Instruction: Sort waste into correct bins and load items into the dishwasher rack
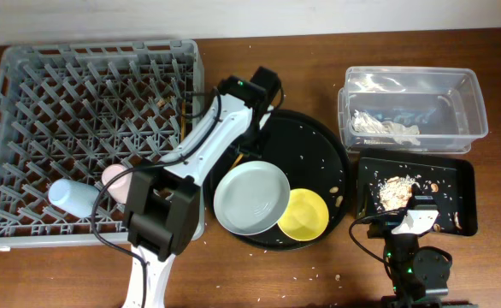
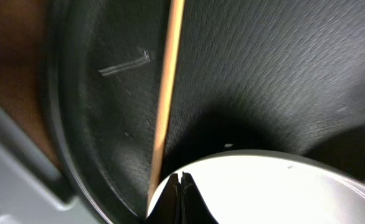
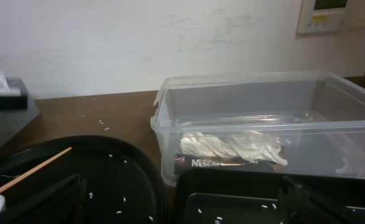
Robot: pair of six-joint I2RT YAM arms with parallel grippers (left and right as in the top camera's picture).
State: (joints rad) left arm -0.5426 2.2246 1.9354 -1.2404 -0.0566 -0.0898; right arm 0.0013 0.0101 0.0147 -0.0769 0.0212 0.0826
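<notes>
The left gripper point(image 2: 180, 183) has its two fingers pressed together with only a hairline slit between them, and nothing shows in that slit. Its tips sit at the rim of the pale grey-green plate point(image 2: 263, 186), which spreads out to the gripper's right. A wooden chopstick point(image 2: 167, 93) lies just beside the tips on their left. It runs straight ahead from them across the round black tray point(image 2: 263, 74), and its near end goes out of sight behind the left finger. The yellow bowl point(image 1: 304, 214) rests on the same tray, beyond the plate to the gripper's right and touching the plate's edge. The grey rack point(image 1: 28, 103) stands to the gripper's left. The pink cup point(image 1: 116, 178) and the light blue cup point(image 1: 71, 197) lie on their sides next to each other in its near part.

The right gripper point(image 3: 182, 208) has its fingers spread wide apart and holds nothing. It hangs over the near end of the shallow black bin point(image 1: 460, 175), where brown-beige food scraps point(image 1: 396, 188) lie just ahead of it. Straight ahead past that bin stands the clear tub point(image 3: 263, 118). It holds the crumpled white napkin point(image 3: 232, 146) with the brownish wrapper point(image 3: 213, 163) under it.
</notes>
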